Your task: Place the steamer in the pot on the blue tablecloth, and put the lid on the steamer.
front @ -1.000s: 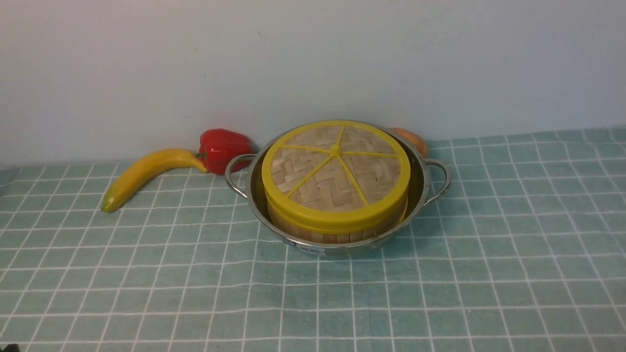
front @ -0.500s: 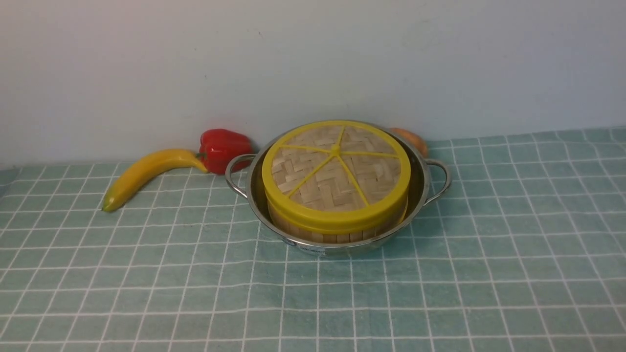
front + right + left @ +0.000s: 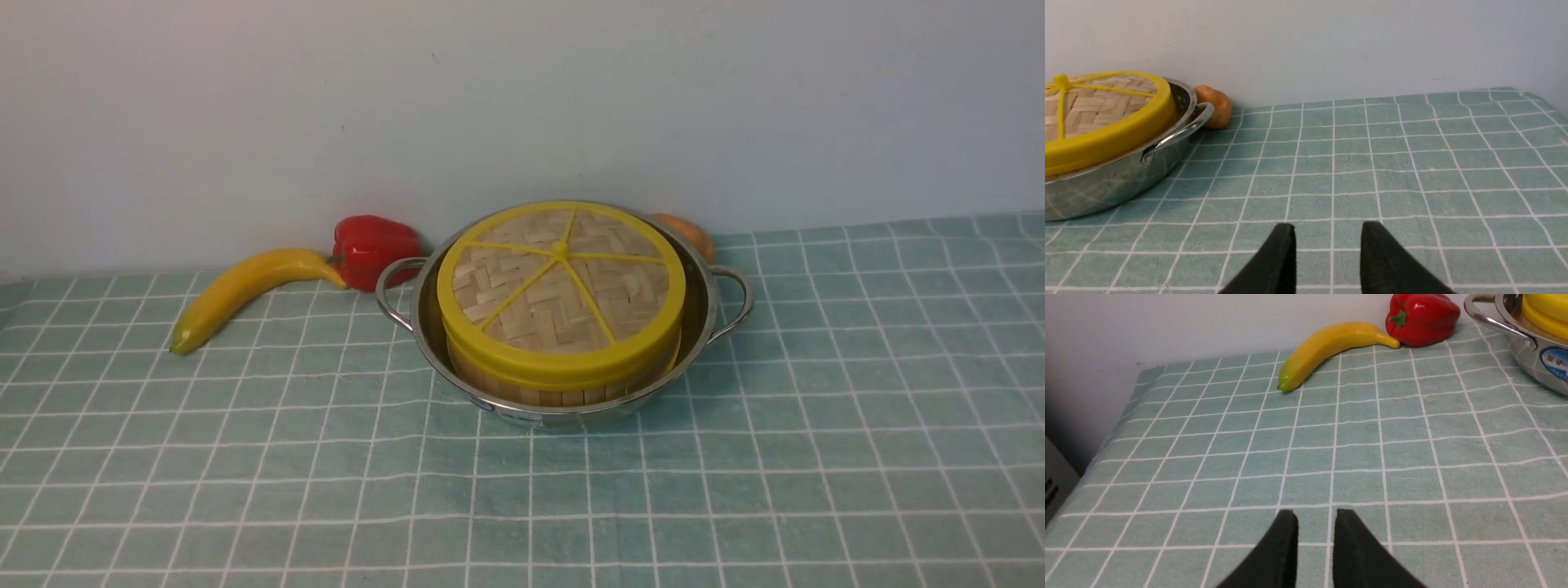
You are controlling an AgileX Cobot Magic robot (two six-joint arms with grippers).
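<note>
The pot (image 3: 702, 306) stands on the blue tablecloth (image 3: 735, 490) near the back wall. The steamer (image 3: 563, 395) sits inside it; only its wooden wall shows below the lid. The lid (image 3: 560, 286) lies flat on top of the steamer. Neither gripper shows in the front view. In the left wrist view my left gripper (image 3: 1315, 516) is empty, nearly shut with a narrow gap, over bare cloth well away from the pot (image 3: 1531, 355). In the right wrist view my right gripper (image 3: 1327, 228) is open and empty over bare cloth, away from the pot (image 3: 1118, 179) and lid (image 3: 1098, 106).
A yellow banana (image 3: 245, 286) and a red bell pepper (image 3: 371, 245) lie left of the pot by the wall. An orange-brown potato (image 3: 690, 233) sits behind the pot's right handle. The wall runs along the back. The cloth's left edge (image 3: 1110, 433) drops off.
A dark tip at the bottom left corner of the front view one second ago has left the view. The pot, steamer and lid have not moved.
</note>
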